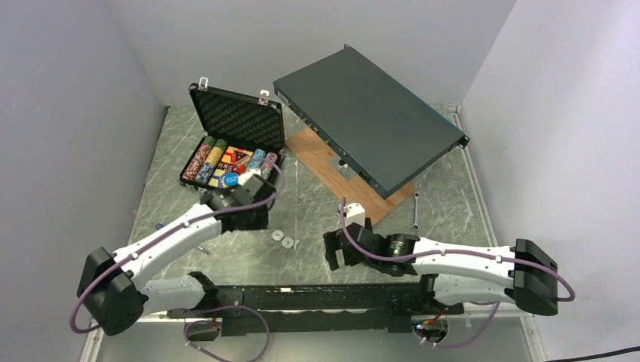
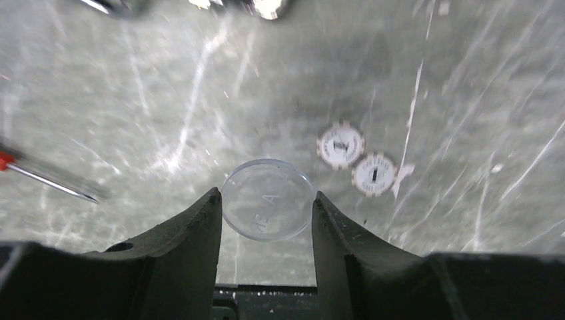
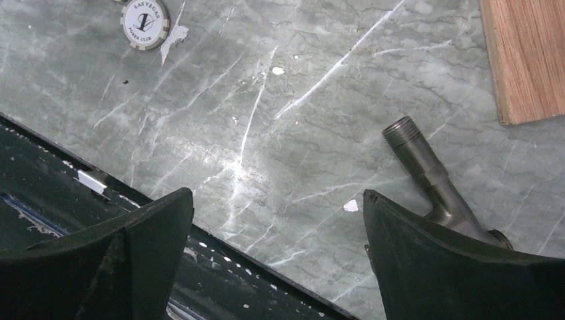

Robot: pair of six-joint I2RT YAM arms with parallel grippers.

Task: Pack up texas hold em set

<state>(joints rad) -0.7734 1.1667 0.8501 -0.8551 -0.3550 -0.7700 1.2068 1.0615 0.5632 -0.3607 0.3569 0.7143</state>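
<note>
**1. L end effector** [image 2: 265, 197]: jaws at approx. half span, closed on the rim of a clear disc [image 2: 266, 203], one finger per side. The edge grip leaves both flat faces free, so the disc can prob. be lowered flat into a slot. In the top view the end effector sits at the near-right corner of the case, which suggests the disc is bound for it.

**2. Texas hold em set:** briefcase [image 1: 238, 117] is at rear-left of the worktop [image 1: 317, 211]. The lid is raised w/ its foam facing the arms. Chip rows [image 1: 207, 160] are seated in the tray. The open lid gives access for the remaining parts, so the latches come last.

**3. Outstanding:** two loose chips [image 1: 275, 235] lie just beside each other on the worktop, between the arms and apart from the case.

**4. R end effector** [image 3: 278, 195]: jaws fully wide, holding nothing. It is low over the worktop by the front rail, prob. parked clear of the L arm, w/ the loose chips near.
</note>
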